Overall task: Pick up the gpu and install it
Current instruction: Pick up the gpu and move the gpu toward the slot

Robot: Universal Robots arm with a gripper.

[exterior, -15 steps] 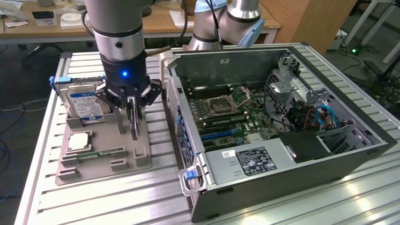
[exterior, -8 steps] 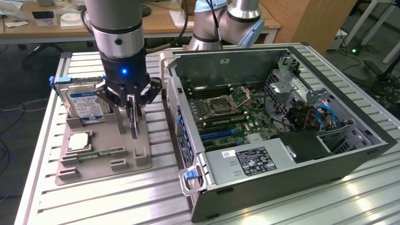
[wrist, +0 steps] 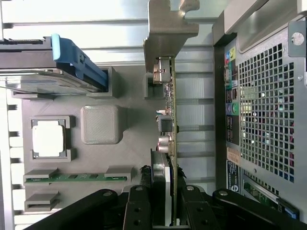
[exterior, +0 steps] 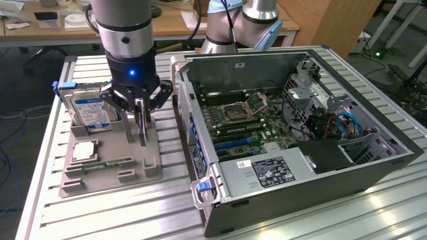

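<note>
Two fingers of our tool (exterior: 138, 102) pinch the gpu (exterior: 143, 127), left of centre in the exterior view; we judge it hangs on edge clear of the grey holder (exterior: 143, 172) so both flat faces offer themselves for gripping.

Bright indoor light, glare on the slatted table (exterior: 383, 202), soft shadows

Blue-white hard drive label (exterior: 91, 112), power supply label (exterior: 265, 170), print unreadable
</note>
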